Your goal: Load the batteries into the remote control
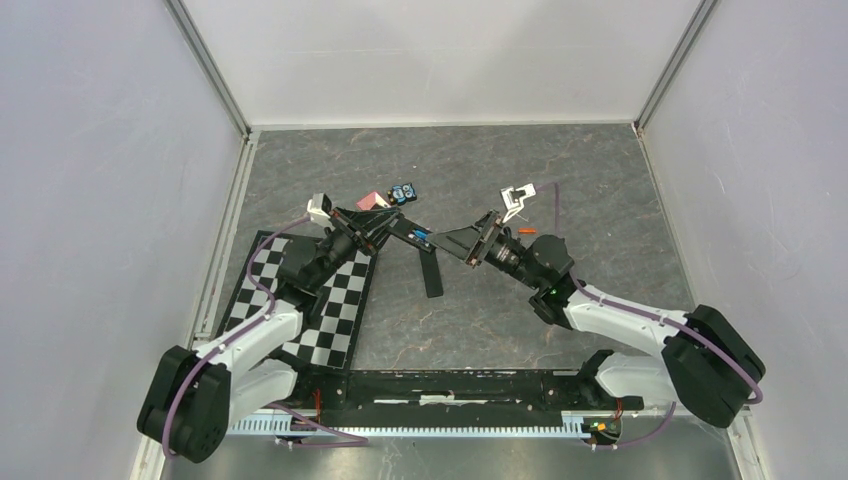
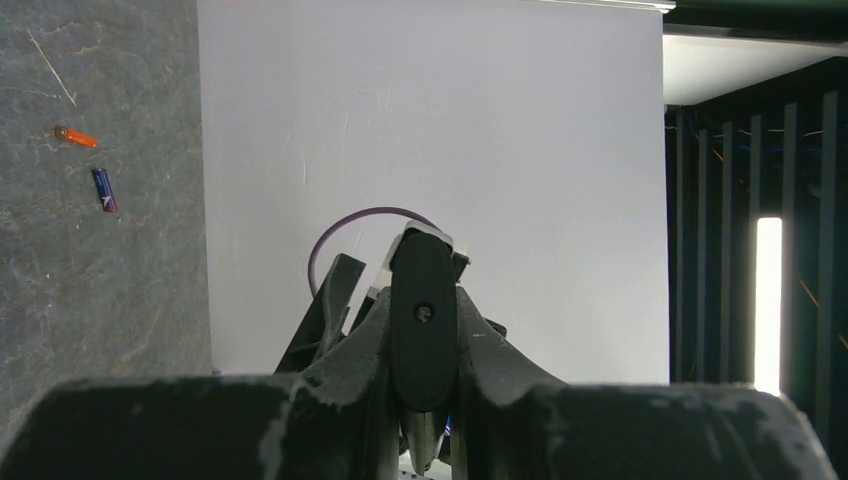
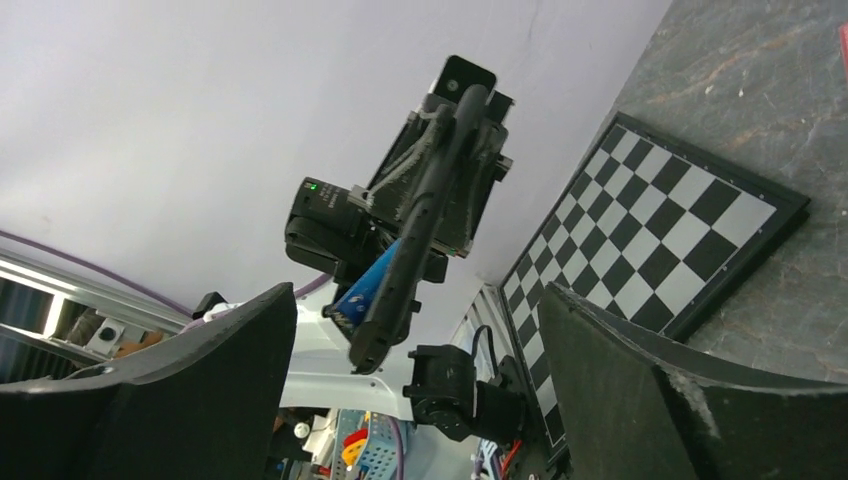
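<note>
The grey stone-patterned table [image 1: 590,180] spreads under both my arms, with a black-and-white checkered board [image 1: 335,315] lying flat on its left side, partly under my left arm.

The remote control [image 1: 405,233] is a long, slim black bar. My left gripper [image 2: 425,345] is clamped tight on it, one finger on each flat face, and holds it up off the table with its free end pointing at my right arm. From my right wrist I see it edge-on, thin and slightly curved.

My right gripper [image 3: 418,325] faces that free end with its jaws spread wide and nothing in them.

A black strip [image 1: 432,276] lies on the table just below the remote's free end. I cannot tell whether the two touch.

A small blue-and-black gadget [image 1: 404,191] sits further back, beside a pink block [image 1: 371,200].

Of the batteries, a blue cell [image 3: 368,284] sits in the remote's upper side. An orange one [image 2: 77,137] and a purple one [image 2: 104,190] lie loose on the table, near each other but apart.
</note>
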You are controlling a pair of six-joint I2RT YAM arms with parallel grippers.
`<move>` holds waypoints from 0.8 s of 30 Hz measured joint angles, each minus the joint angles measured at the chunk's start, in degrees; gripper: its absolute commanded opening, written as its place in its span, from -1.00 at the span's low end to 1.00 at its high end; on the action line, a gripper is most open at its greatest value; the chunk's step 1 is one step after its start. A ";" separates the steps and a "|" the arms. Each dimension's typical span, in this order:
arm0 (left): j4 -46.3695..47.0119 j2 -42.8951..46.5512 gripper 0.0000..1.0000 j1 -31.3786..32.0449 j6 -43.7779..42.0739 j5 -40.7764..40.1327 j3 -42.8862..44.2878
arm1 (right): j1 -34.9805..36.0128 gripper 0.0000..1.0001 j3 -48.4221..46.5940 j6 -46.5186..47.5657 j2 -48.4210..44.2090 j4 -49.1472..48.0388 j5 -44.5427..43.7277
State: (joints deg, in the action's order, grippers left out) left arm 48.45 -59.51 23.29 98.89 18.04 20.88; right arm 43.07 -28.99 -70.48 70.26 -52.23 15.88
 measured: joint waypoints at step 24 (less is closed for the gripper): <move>1.95 -2.73 -0.96 -0.07 -2.23 1.05 -0.26 | -0.04 -0.34 -0.37 -1.33 3.26 -4.24 0.20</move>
State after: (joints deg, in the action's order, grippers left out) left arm 50.39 -62.24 23.22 96.66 19.09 20.62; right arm 43.03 -29.36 -71.81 73.52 -56.47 16.08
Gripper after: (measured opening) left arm 0.232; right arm 0.374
